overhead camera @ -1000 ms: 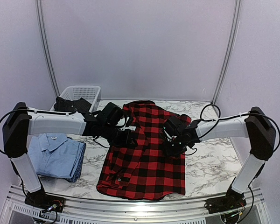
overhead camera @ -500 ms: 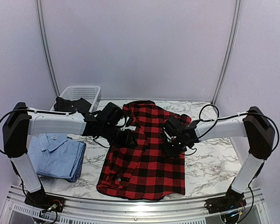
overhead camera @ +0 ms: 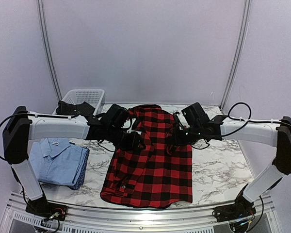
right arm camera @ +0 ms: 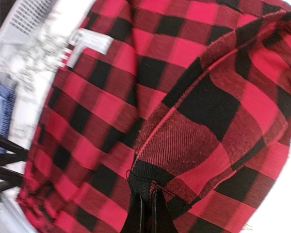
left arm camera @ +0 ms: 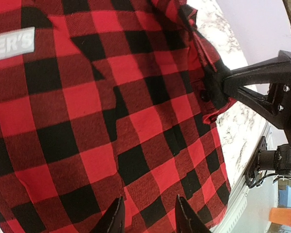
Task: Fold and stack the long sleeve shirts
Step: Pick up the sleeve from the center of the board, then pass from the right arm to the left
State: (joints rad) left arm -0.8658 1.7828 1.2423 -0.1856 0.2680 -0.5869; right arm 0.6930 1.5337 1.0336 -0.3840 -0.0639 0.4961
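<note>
Just now our right gripper has closed. A second ago it stood half spread over the right edge of the flannel; now its fingers are pressed together on a fold of that edge, and the arm has stretched out and swung the pinch farther from its base. We take this to mean the right-side fold has begun, though most of the shirt lies flat and unfolded on the table, so the stacking is a good way off. Our left gripper has eased a little wider. Its fingers are apart with nothing between them, and it hovers over the flannel's left half. From the right gripper, the cloth rises straight out of the pinch as a raised ridge, and the rest falls away to its right. From the left gripper, the checks spread below and ahead of the fingertips, with the hem behind it toward our bases. The blue shirt sits folded, behind and out to the left of the left gripper, just beside the flannel without touching it. Beyond the left arm stands the basket.
</note>
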